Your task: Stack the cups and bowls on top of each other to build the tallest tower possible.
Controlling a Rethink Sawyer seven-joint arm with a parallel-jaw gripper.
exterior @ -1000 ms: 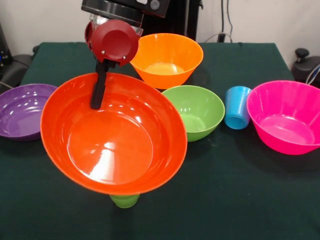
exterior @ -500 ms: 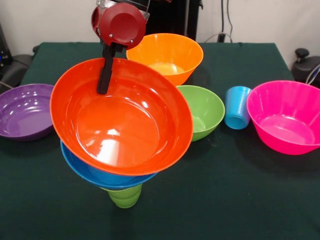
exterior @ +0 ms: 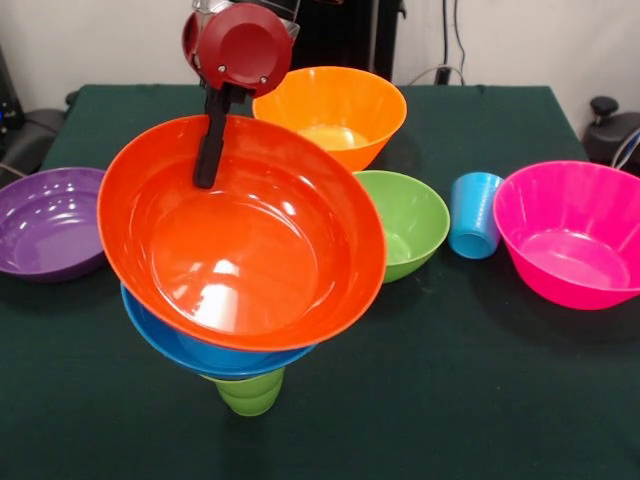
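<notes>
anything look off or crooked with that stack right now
Yes. The big orange-red bowl is tilted steeply, its opening facing the camera, held at its far rim by the gripper. It sits off-centre over the blue bowl, which perches on the narrow lime green cup, so the stack looks top-heavy.

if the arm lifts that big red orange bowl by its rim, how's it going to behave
The big red-orange bowl looks like thin glossy plastic: probably light and stiff, though slippery. Gripped at its far rim, it already hangs tilted above the blue bowl, so it may swing or slip.
</notes>
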